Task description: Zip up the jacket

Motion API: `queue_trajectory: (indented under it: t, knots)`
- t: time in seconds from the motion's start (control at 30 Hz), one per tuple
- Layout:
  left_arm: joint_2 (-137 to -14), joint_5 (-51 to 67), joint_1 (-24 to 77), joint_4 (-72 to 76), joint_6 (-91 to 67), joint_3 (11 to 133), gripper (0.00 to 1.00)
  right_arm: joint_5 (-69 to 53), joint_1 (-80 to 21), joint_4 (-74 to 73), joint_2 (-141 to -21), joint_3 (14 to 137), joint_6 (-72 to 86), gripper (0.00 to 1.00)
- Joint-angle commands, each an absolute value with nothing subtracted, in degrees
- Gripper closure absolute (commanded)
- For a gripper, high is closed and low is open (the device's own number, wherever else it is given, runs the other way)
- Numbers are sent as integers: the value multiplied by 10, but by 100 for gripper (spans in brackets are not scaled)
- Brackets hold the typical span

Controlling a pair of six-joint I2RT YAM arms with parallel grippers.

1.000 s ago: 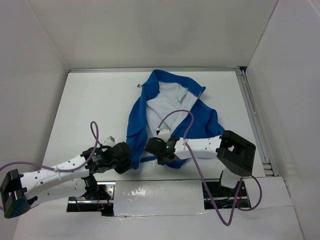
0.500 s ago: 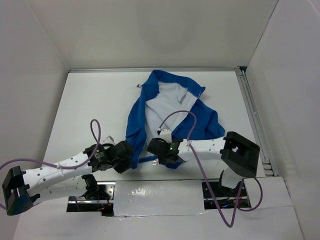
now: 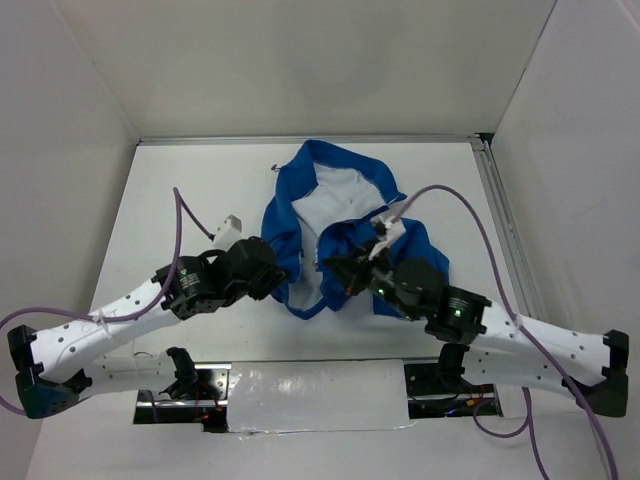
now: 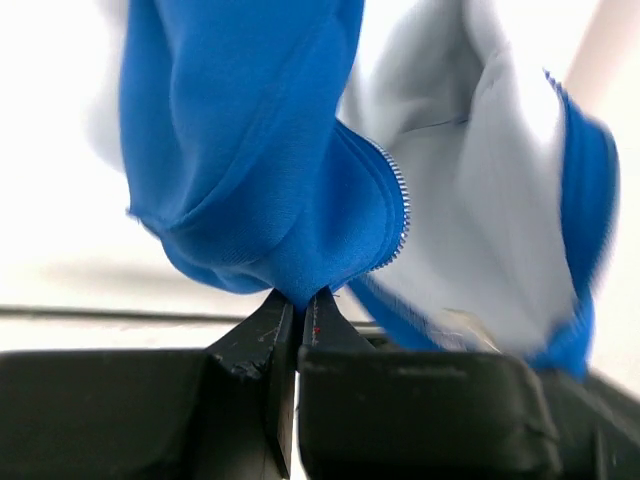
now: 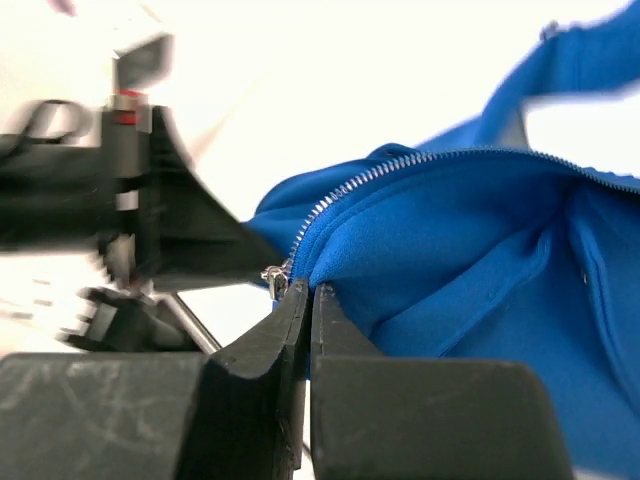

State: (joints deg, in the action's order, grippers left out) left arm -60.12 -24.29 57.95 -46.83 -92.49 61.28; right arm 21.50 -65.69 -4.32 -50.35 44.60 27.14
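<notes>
The left hand (image 3: 281, 272) and right hand (image 3: 334, 268) have moved farther up the bench (image 3: 170, 200), each pinching a front edge of the blue jacket (image 3: 340, 215) (zipper teeth (image 5: 400, 165) showing), now bunched between them

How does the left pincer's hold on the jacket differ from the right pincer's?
The left pincer pinches a blue fold of the jacket, the zippered edge running into its grip; the right pincer pinches at the teeth's end, beside a metal pull. The left reaches in from the left, the right from the right. Both are shut on fabric.
</notes>
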Motion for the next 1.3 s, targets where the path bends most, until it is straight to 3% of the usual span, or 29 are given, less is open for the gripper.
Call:
queue_trajectory:
  t: [0.0, 0.1, 0.3, 0.47, 0.73, 1.03, 1.27]
  knots:
    - [-602, -311, 579, -473, -886, 663, 100, 186, -654, 95, -449, 372, 198, 100]
    - [-598, -323, 577, -429, -860, 658, 100, 246, -643, 83, -470, 347, 228, 100]
    - [-623, -296, 577, -319, -802, 649, 100, 189, -643, 227, -461, 280, 229, 100]
    - [-650, -282, 578, -287, -784, 651, 100, 178, -642, 245, -456, 274, 228, 100]
    - [-698, -245, 582, -312, -819, 669, 100, 282, -638, 277, -478, 266, 256, 100]
    - [-717, -286, 626, -356, -833, 713, 100, 505, -637, 207, -669, 388, 308, 100]
    - [-722, -304, 635, -426, -877, 732, 100, 425, -615, 235, -581, 332, 365, 100]
